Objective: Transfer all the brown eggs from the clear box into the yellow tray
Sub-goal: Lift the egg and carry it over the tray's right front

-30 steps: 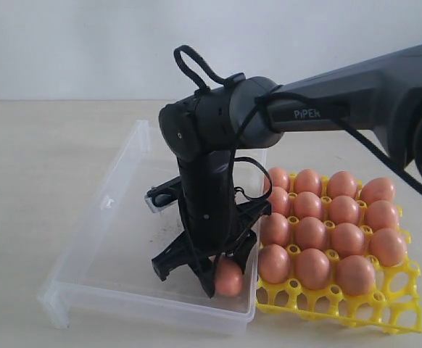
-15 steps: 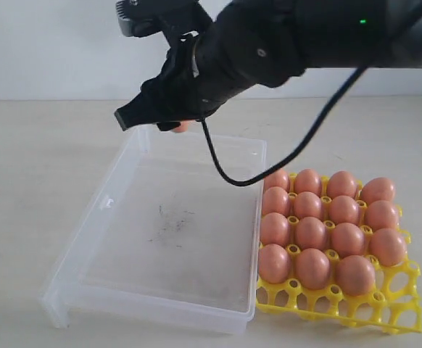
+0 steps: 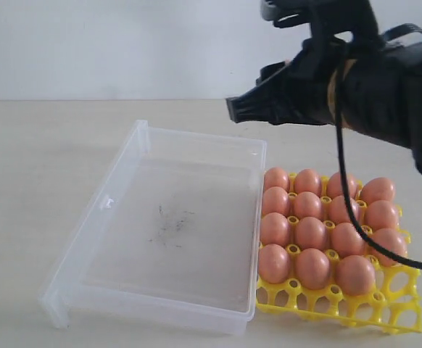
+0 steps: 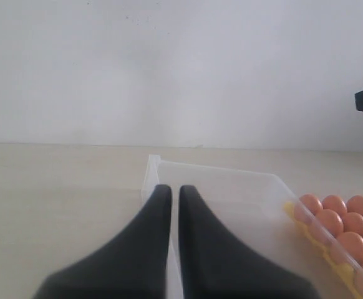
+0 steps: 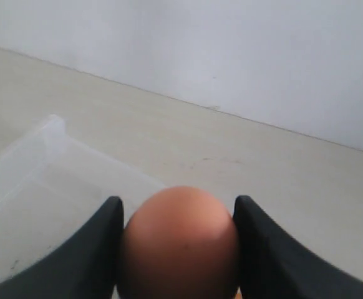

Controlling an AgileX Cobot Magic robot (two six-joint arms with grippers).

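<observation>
— Comparing w/ 1 s back: what's diff?
— R gripper (image 5: 178,215) was low in the clear box (image 3: 146,304), at its near corner by the tray, fingers (image 5: 94,249) round an egg. Half a sec back it was up over the box's far rim. Now it's high above the far side of the yellow tray (image 3: 385,312). Box & tray haven't shifted.
— Grip?
— Clamped on the held egg (image 5: 178,249), one finger each side. L gripper (image 4: 172,196): jaws nearly together, just a thin slit, carrying nothing.
— Counts?
— Brown eggs (image 3: 311,233) in tray: 15, rows of 4, 4, 4, 3. One cup (image 3: 403,279) open, near right corner in the exterior view. Plus 1 held = 16. One box, one tray, 2 grippers.
— Materials?
— Eggs smooth, matte, oval, orange-brown. Tray bright yellow plastic, lattice cups w/ pegs btwn. Box clear plastic, shallow, rectangular, flared rim, dark specks (image 3: 169,226) on its floor. Fingers black, tapered. Tabletop (image 3: 37,159) pale beige.
</observation>
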